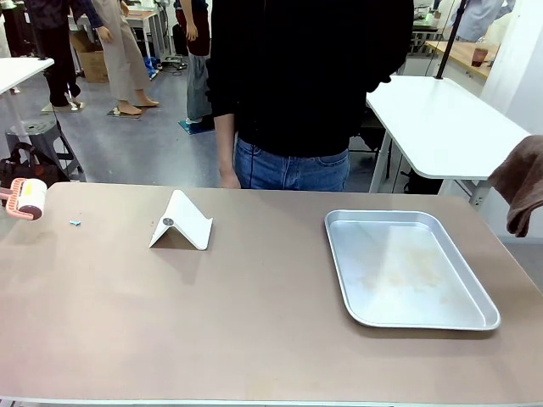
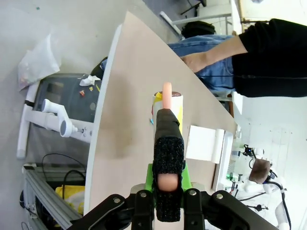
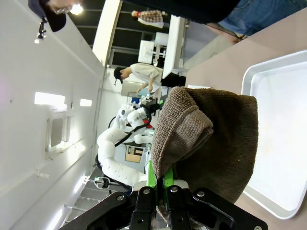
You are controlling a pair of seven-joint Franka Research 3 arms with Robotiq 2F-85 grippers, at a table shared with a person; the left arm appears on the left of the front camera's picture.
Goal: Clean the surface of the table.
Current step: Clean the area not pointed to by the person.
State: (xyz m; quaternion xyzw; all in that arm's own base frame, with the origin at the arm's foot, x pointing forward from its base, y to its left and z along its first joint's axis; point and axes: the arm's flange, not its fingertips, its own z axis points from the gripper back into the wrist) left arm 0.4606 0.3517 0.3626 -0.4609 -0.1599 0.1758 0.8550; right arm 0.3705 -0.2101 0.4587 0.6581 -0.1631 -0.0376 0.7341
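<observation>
The tan-brown table (image 1: 254, 322) spans the front view. At its far left edge hangs a lint roller (image 1: 25, 199) with a pink handle. In the left wrist view my left gripper (image 2: 168, 189) is shut on the pink handle of that lint roller (image 2: 168, 103), whose roll sits just over the table (image 2: 134, 96). At the right edge a brown cloth (image 1: 522, 182) hangs in the air. My right gripper (image 3: 160, 184) is shut on this brown cloth (image 3: 206, 139), above the table's right end. A tiny blue scrap (image 1: 75, 223) lies near the roller.
A white folded stand (image 1: 181, 222) sits left of centre. A silver metal tray (image 1: 407, 267) lies on the right half, below the cloth (image 3: 283, 120). A person in a black top and jeans (image 1: 293, 127) stands at the far edge, one hand by the table.
</observation>
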